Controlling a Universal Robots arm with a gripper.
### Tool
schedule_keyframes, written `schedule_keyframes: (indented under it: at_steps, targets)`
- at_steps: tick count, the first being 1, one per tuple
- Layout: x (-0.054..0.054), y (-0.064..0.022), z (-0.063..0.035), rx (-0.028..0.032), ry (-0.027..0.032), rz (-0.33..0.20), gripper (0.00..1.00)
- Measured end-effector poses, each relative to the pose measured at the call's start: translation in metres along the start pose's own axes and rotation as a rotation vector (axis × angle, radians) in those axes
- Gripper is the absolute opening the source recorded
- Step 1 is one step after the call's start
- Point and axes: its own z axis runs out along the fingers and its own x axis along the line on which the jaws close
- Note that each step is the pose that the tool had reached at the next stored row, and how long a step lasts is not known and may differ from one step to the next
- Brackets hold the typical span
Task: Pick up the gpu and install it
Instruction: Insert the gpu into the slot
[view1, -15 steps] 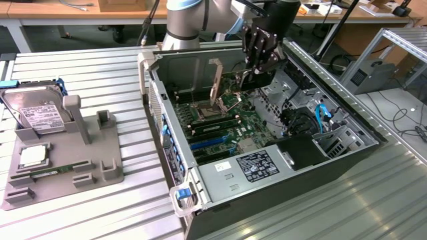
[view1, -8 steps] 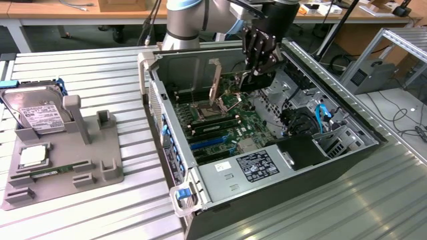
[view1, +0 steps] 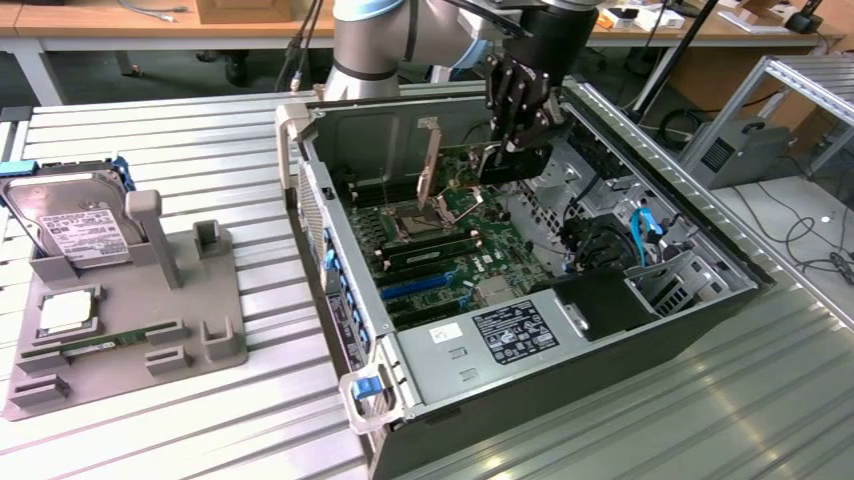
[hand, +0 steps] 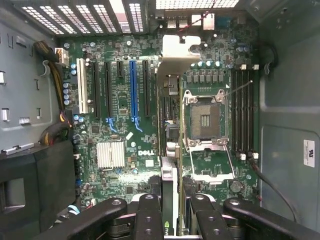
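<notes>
**A:** What is the biggest thing here?

**B:** The slatted metal counter (view1: 200, 140). On it lies an open computer case (view1: 380, 125) with its side panel off. The robot arm (view1: 374, 40) reaches into it from above.

**A:** And inside the case?

**B:** A green motherboard (view1: 467, 255) covers its floor. At the exterior view's left, a grey holder (view1: 200, 320) carries a hard drive (view1: 67, 225).

**A:** Where is the gpu?

**B:** The gpu (hand: 169, 100) is inside the case. It stands on its edge over the motherboard, between the expansion slots (hand: 107, 90) and the open CPU socket (hand: 205, 120). Its silvery bracket end points to the vented wall.

**A:** The jaws?

**B:** They are narrow and grip the card from both sides. Whether the card touches a slot, I cannot tell.
</notes>
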Motion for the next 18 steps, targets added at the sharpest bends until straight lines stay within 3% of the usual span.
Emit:
schedule_keyframes:
  at_steps: [2,9,18]
  targets:
    - [0.0000,0.0000,0.0002,0.0000,-0.0002,0.000,0.27]
    - [0.0006,0.0005,0.0005,-0.0004,-0.0161,0.009,0.27]
    - [0.0007,0.0005,0.0010,-0.0005,-0.0164,0.009,0.27]
